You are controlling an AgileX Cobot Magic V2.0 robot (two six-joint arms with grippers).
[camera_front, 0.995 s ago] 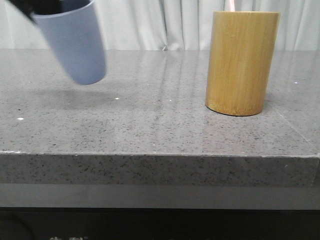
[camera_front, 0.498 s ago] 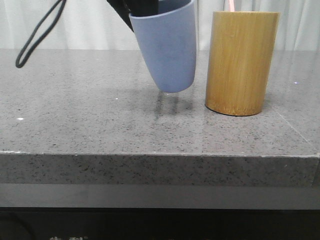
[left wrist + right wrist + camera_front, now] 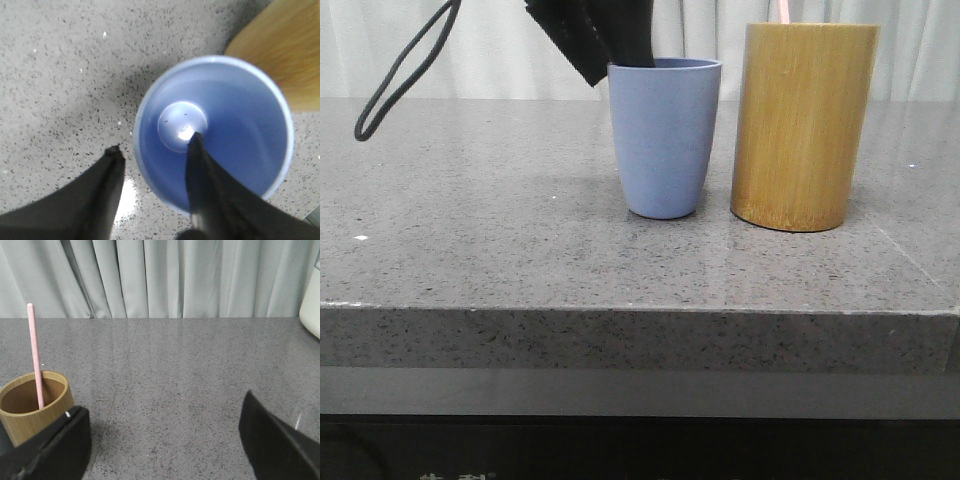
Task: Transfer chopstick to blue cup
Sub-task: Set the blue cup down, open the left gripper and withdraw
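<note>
Nothing here carries readable writing. The blue cup (image 3: 664,138) stands upright just beside the bamboo cylinder (image 3: 804,125) holding the chopstick (image 3: 35,354), the worktop (image 3: 470,250) bare toward its front edge. The left gripper (image 3: 152,147) straddles the cup's rim, one finger inside; the right gripper (image 3: 165,420) is spread wide.

1. The cup (image 3: 665,140) is a flat, matte periwinkle blue outside; inside (image 3: 215,135) the blue looks deeper, with a pale, shiny spot at the bottom.
2. The bamboo holder (image 3: 805,125) is yellow-brown with fine vertical grain streaks; its inner wall (image 3: 25,397) is a darker brown.
3. The chopstick (image 3: 35,355) is pale pink, plain along its length.
4. The worktop (image 3: 520,250) is grey stone speckled with tiny black and white flecks, with a faint sheen.
5. The left end effector (image 3: 155,192) is black, as is the cable loop (image 3: 405,75).
6. The right end effector (image 3: 165,445) is black too.
7. The curtain (image 3: 165,277) is pale grey in soft vertical folds.
</note>
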